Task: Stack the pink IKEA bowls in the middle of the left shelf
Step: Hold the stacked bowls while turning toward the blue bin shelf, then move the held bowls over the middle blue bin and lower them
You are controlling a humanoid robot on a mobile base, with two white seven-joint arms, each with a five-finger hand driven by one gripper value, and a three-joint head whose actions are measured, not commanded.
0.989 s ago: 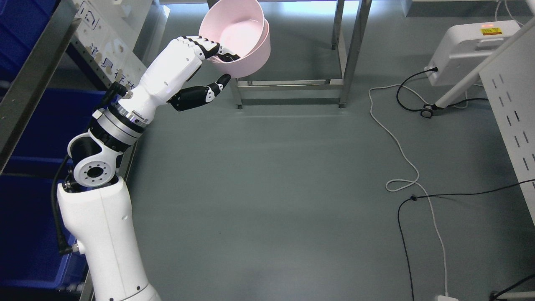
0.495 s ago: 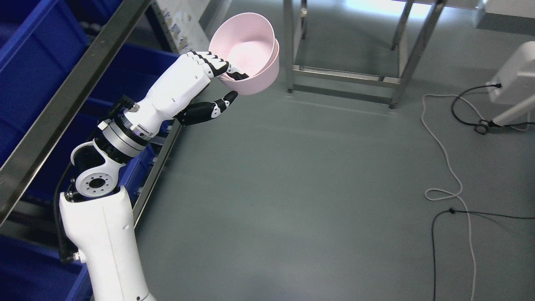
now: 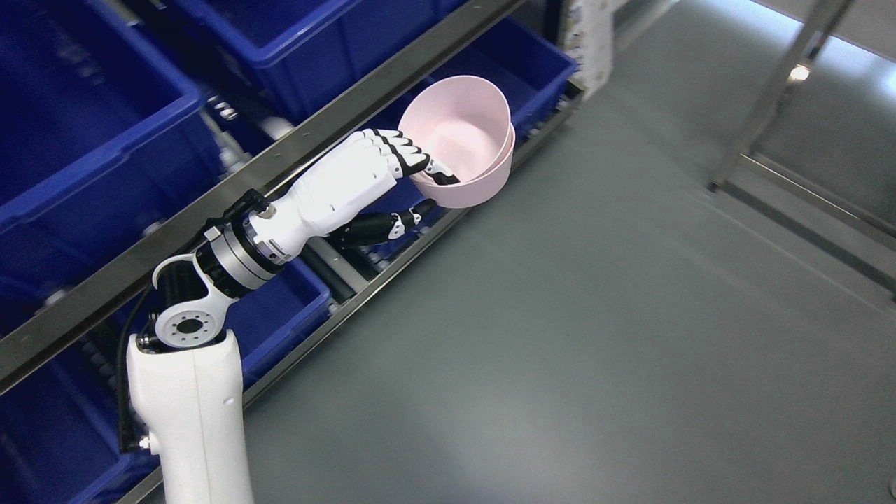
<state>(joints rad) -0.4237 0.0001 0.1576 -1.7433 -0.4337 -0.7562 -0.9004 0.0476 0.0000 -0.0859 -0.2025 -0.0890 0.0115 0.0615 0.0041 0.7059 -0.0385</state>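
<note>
Beside the blue bins (image 3: 105,133) now swung into view, left robot hand (image 3: 364,182) still grips seemingly 2 nested pink bowls (image 3: 465,140).

- You get one view only, the head camera, looking steeply down and tilted toward the robot's left.
- Shelf rail (image 3: 280,164) with blue bins (image 3: 91,140) fills the upper left, close by.
- Grey floor (image 3: 595,336) fills the right.
- Left arm (image 3: 189,406) enters bottom left, near the lens.

Matt pink plastic bowls (image 3: 465,143) — glossy white hand (image 3: 378,175) — brushed-metal shelf rail (image 3: 301,147).
</note>
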